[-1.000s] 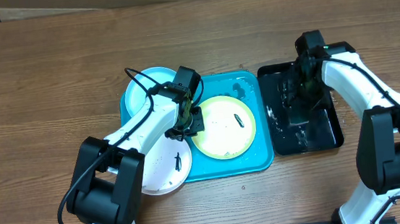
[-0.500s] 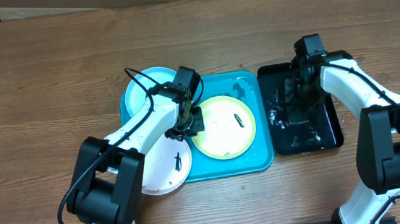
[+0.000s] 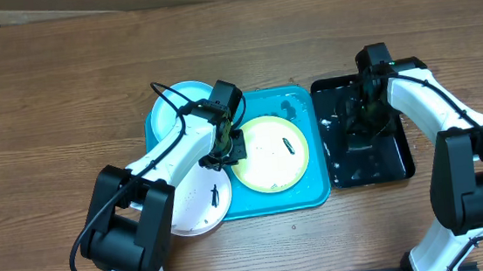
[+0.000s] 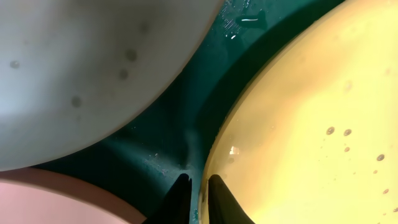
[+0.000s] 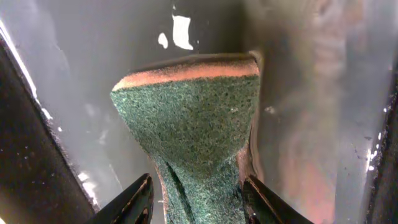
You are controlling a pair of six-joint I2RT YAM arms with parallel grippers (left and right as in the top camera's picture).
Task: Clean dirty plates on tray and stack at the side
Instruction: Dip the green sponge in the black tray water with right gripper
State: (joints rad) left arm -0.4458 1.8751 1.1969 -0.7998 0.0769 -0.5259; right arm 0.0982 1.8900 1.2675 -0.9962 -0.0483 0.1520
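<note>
A yellow-green plate (image 3: 268, 153) lies in the turquoise tray (image 3: 274, 205). The left hand (image 4: 198, 190), nearly closed, pinches the plate's left rim. A light blue plate (image 3: 171, 106) sits at the tray's far-left corner, and a white plate (image 3: 193, 208) sits at its near-left corner. The right hand (image 5: 196, 199) squeezes a green sponge (image 5: 189, 118) in the black tray (image 3: 393, 162) on the bench (image 3: 63, 98).

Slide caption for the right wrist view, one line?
Right hand pinching a green-and-orange rectangular scouring sponge over the glossy black plastic tray.
</note>
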